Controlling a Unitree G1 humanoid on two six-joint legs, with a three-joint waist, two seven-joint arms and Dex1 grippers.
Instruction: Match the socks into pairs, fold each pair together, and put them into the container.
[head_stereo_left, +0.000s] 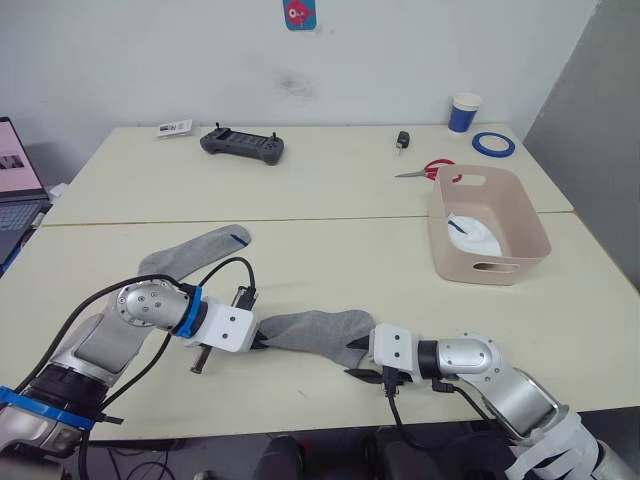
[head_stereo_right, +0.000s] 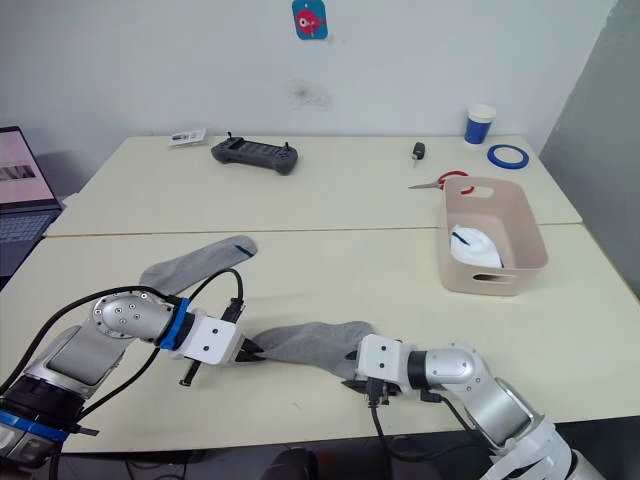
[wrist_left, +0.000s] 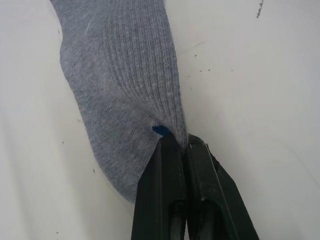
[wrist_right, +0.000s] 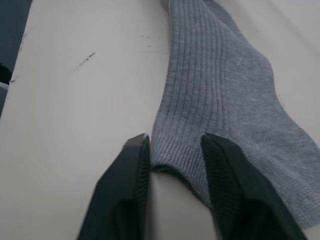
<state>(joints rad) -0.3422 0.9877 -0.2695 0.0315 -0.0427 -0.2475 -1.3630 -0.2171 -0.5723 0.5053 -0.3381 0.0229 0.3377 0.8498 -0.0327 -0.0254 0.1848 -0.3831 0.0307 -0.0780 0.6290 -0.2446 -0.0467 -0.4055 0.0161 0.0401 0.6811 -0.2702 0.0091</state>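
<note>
Head views: grey sock (head_stereo_left: 315, 332) lies low centre on table (head_stereo_left: 330, 215), second grey sock (head_stereo_left: 190, 253) centre-left, container (head_stereo_left: 488, 222) at right w/ white sock (head_stereo_left: 472, 233).
L wrist: left gripper (wrist_left: 186, 143) pinched tight on sock end.
R wrist: right gripper (wrist_right: 175, 145) half open astride cuff; prob. next: close, then fold.

The right gripper (wrist_right: 172, 165) stood open, its fingers (wrist_right: 227, 165) straddling the grey sock's (wrist_right: 220, 100) ribbed cuff on the table (wrist_right: 75, 100).

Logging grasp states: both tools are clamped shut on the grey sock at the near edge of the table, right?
Not quite. The left tool is shut on the grey sock, but the right tool is open, its fingers astride the sock's cuff, as the right wrist view shows.
</note>
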